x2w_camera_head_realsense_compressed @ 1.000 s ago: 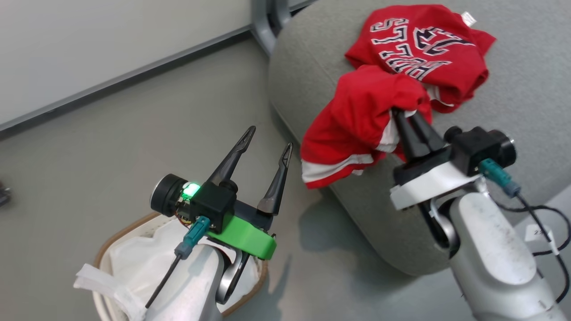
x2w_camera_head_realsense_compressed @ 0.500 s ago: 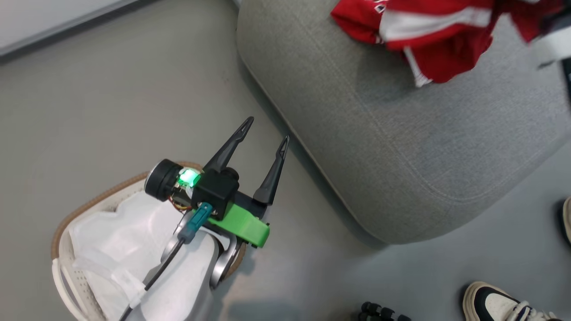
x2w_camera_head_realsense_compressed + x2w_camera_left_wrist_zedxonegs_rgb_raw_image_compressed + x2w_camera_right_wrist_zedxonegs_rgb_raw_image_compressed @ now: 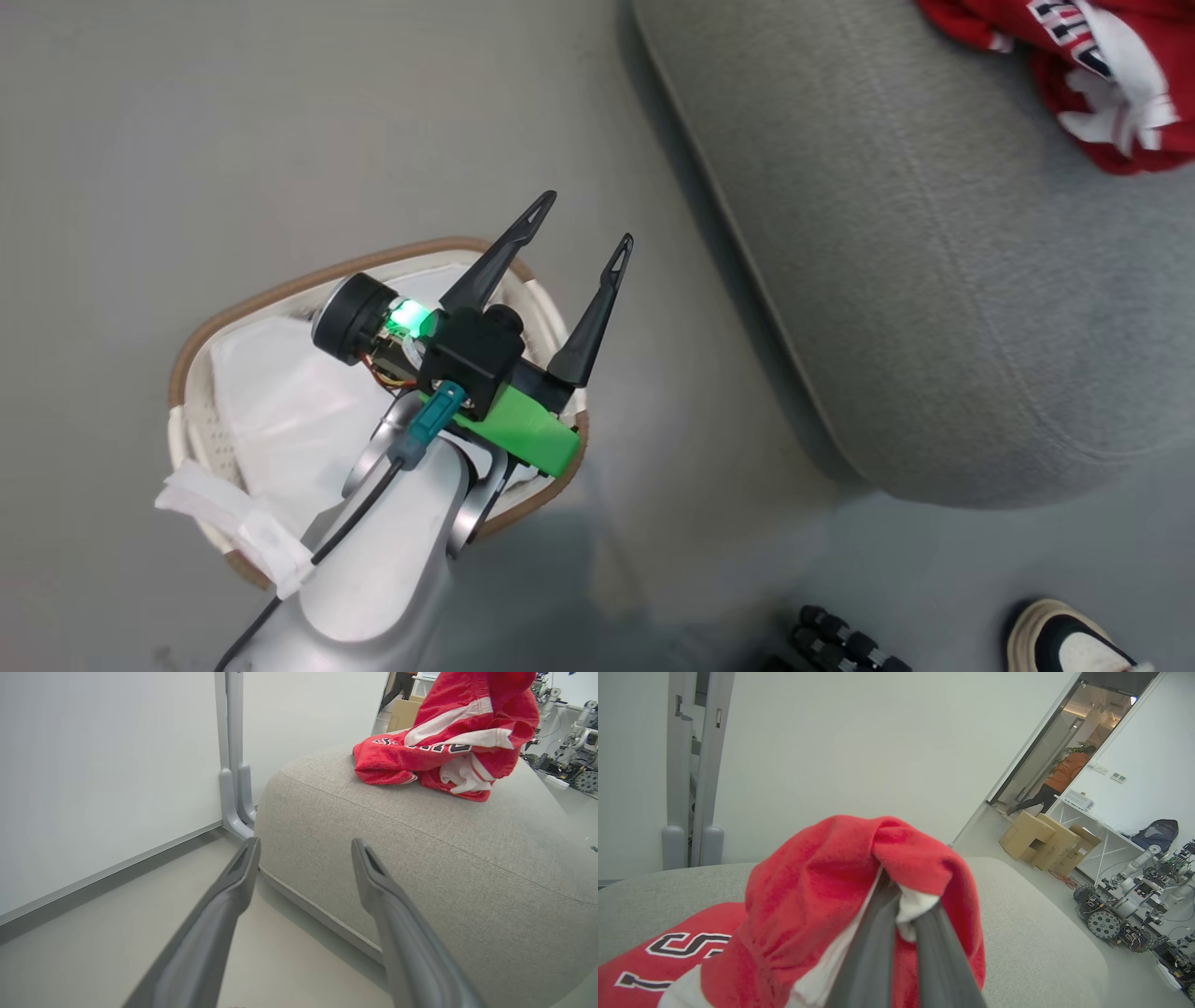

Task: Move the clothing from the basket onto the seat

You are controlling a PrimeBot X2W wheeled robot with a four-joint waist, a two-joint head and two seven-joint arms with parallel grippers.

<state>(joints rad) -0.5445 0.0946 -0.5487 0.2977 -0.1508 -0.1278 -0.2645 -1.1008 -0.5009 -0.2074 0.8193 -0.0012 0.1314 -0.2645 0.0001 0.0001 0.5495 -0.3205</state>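
The red clothing (image 3: pixel 1102 84) with white stripes and block lettering lies bunched on the grey seat (image 3: pixel 934 280) at the head view's top right. In the right wrist view my right gripper (image 3: pixel 896 893) is shut on a raised fold of the clothing (image 3: pixel 822 886), above the seat (image 3: pixel 1041 933). My left gripper (image 3: pixel 585 221) hangs open and holds nothing over the far rim of the basket (image 3: pixel 280 287). In its own wrist view the left gripper (image 3: pixel 306 844) points at the seat (image 3: pixel 420 840), with the clothing (image 3: pixel 444 742) on top.
A plain white cloth (image 3: pixel 280 411) lines the basket. A person's shoe (image 3: pixel 1064 639) and a black wheeled part (image 3: pixel 840 639) are on the floor near the seat. A grey post (image 3: pixel 233 765) stands by the wall. Boxes (image 3: pixel 1045 844), small robots (image 3: pixel 1125 910) and a distant person (image 3: pixel 1064 774) are beyond.
The head camera has swung down and to the side, so the right gripper has left that view. The clothing's hanging end now rests on the seat. The left gripper stays open over the basket.
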